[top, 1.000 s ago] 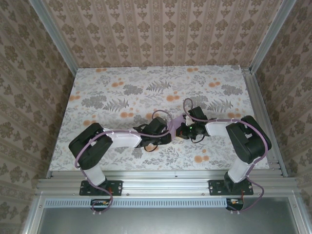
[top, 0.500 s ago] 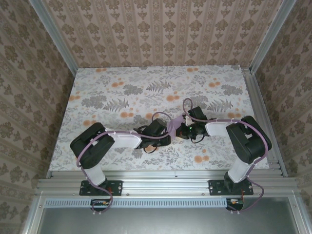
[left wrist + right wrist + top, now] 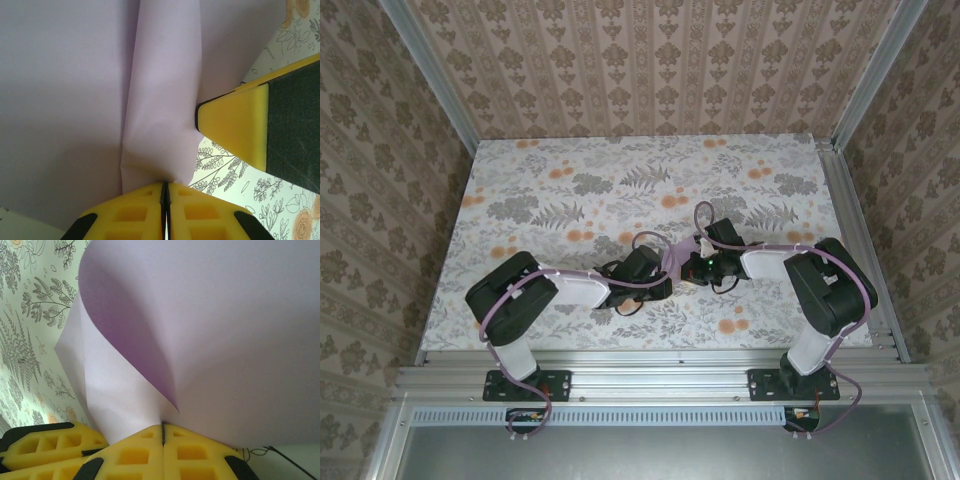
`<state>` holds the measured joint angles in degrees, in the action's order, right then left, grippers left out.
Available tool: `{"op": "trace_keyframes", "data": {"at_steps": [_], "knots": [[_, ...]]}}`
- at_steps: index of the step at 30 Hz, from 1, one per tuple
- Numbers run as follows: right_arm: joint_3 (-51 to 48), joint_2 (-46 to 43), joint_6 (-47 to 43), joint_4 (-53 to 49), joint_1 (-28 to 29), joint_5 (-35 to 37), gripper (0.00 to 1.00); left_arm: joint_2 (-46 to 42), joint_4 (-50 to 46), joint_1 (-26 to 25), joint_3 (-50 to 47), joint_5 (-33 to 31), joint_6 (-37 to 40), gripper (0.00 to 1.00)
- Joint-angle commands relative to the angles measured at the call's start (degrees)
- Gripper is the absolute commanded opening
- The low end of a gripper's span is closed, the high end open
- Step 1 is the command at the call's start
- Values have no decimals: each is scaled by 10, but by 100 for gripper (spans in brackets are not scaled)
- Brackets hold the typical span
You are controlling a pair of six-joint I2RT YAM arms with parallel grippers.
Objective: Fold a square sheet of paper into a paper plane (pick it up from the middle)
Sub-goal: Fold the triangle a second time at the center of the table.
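Left gripper (image 3: pixel 665 272) and right gripper (image 3: pixel 692 268) meet tip to tip in the top view, near the middle of the floral tablecloth (image 3: pixel 570 190). The lavender sheet of paper (image 3: pixel 674 256) shows as a small strip between them and just beyond their tips, toward the far side. From up here the jaws are too small to tell whether they are closed.

From the left wrist, the left gripper (image 3: pixel 165 189) has its yellow jaws pressed together with only a thin dark seam between them, pressing on the sheet of paper (image 3: pixel 75 90) at its near edge. The paper rises from the tips and spreads ahead of them, with a raised fold (image 3: pixel 160 100) running straight away from the jaws. To the right of that fold, one yellow finger (image 3: pixel 235 127) of the other arm touches the paper's edge, with tablecloth (image 3: pixel 225 175) below it.

From the right wrist, the right gripper (image 3: pixel 163 432) is clamped, its jaws meeting on the sheet of paper (image 3: pixel 230 340). The paper comes out of the seam and curls ahead of and above the tips into a loose roll, its darker inner side facing left. At lower left, just beside the paper's lower edge, sits a yellow finger (image 3: pixel 45 447) of the left gripper. Tablecloth (image 3: pixel 25 330) lies further left.
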<state>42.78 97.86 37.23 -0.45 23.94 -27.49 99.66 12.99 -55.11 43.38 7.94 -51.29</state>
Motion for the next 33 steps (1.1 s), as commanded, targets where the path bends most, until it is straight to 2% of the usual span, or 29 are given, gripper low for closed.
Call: {"op": "trace_keyframes", "data": {"at_steps": [1, 7, 14, 21, 27, 33], "knots": [[-13, 13, -21, -96, -3, 92, 2, -23, -73, -4, 3, 10, 26, 12], [-13, 15, -24, -97, -3, 91, 1, -54, -123, 4, 16, 11, 53, 12], [-14, 16, -23, -92, -3, 82, 2, -65, -91, 9, 29, 18, 53, 12], [-15, 15, -24, -90, -2, 76, 2, -24, -73, 21, 43, 8, 53, 12], [-18, 15, -22, -87, -2, 75, 2, -24, -105, 22, 42, -37, 61, 13], [-14, 16, -22, -87, -2, 75, 2, -6, -82, 18, 40, -13, 53, 14]]}}
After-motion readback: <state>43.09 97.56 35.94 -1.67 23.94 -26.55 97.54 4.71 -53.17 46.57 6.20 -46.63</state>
